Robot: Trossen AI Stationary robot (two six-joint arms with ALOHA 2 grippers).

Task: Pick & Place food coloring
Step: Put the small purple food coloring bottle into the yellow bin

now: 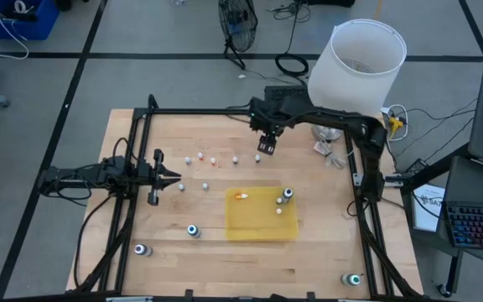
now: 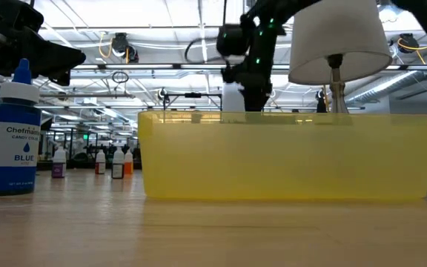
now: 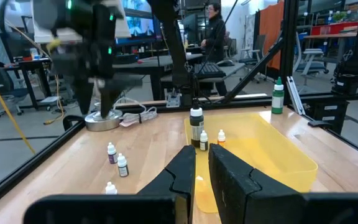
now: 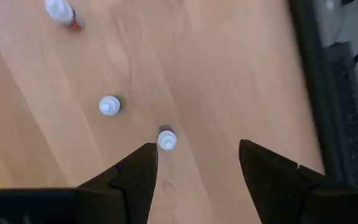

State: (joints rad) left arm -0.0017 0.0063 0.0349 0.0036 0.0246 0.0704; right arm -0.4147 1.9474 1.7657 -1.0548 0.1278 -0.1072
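The right gripper [image 4: 194, 165] is held with its fingers spread apart and nothing between them, pointing down at the wooden table [image 1: 183, 260] beyond the far edge of the yellow tray [image 1: 262, 214]. A small white-capped food coloring bottle [image 4: 166, 139] is seen standing just beside one fingertip, not touched; two more bottles [image 4: 109, 105] are set farther off along the same row. Inside the tray, a dark bottle [image 1: 288, 195] and an orange one [image 1: 241, 196] are found. The left gripper [image 1: 174, 177] is kept slightly open and empty, left of the tray.
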